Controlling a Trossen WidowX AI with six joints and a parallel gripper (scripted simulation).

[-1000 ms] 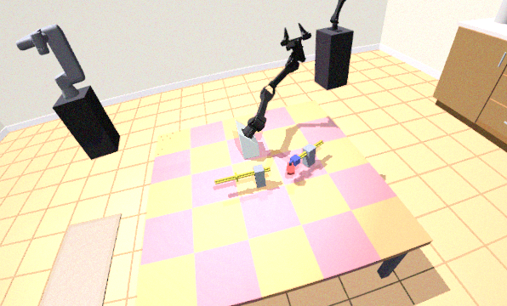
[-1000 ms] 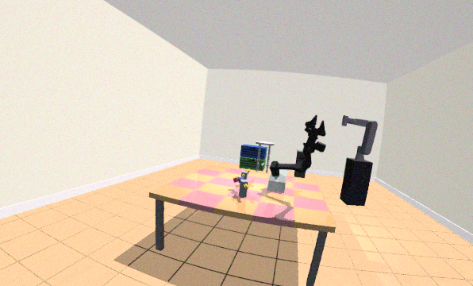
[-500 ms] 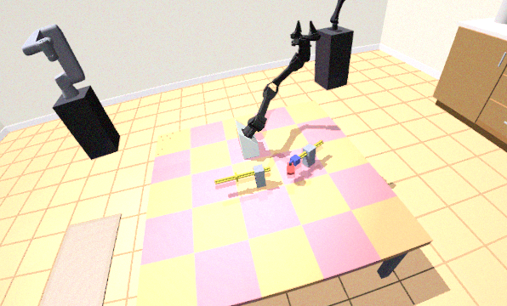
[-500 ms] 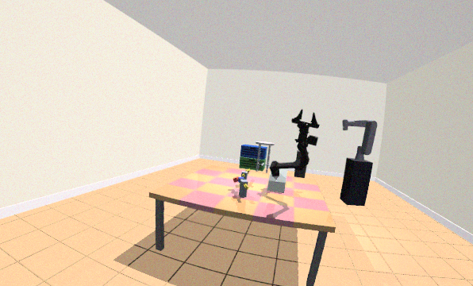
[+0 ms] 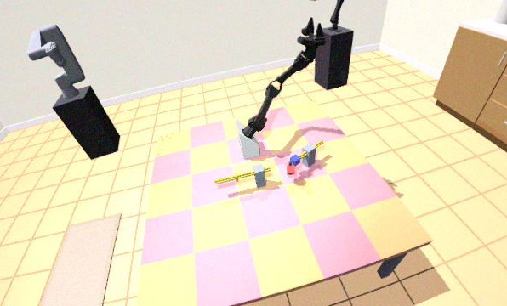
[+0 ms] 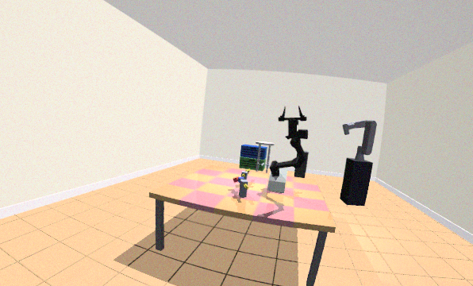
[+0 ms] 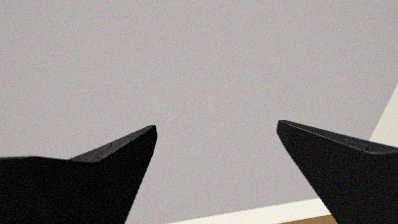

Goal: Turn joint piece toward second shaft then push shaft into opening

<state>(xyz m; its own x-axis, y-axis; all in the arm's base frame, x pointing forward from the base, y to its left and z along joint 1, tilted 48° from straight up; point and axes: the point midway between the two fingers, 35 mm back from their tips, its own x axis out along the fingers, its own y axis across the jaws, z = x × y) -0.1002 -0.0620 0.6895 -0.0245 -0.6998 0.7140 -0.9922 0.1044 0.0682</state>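
Note:
My gripper [image 5: 315, 22] [image 6: 292, 107] [image 7: 216, 128] is wide open and empty. It is raised high above the table with its fingers pointing up, far from all the parts. The first shaft [image 5: 321, 144] is yellow and runs through a grey block [image 5: 309, 156] [image 6: 243, 191]. On its end is a blue hinge part [image 5: 295, 160], and the red joint piece [image 5: 291, 169] [image 6: 236, 179] hangs from it, angled toward the front of the top view. The second shaft [image 5: 225, 180], also yellow, runs through another grey block [image 5: 259, 178]. Its near end stops apart from the red piece. The exact direction of the opening is too small to tell.
The checkered table [image 5: 270, 217] [image 6: 205, 199] carries both blocks and the arm's pale base [image 5: 250, 146] [image 6: 277, 186] behind them. Another robot arm stands on a black pedestal [image 5: 88, 123] [image 6: 356, 180] off the table. Blue and green crates [image 6: 253, 152] stand beyond the table.

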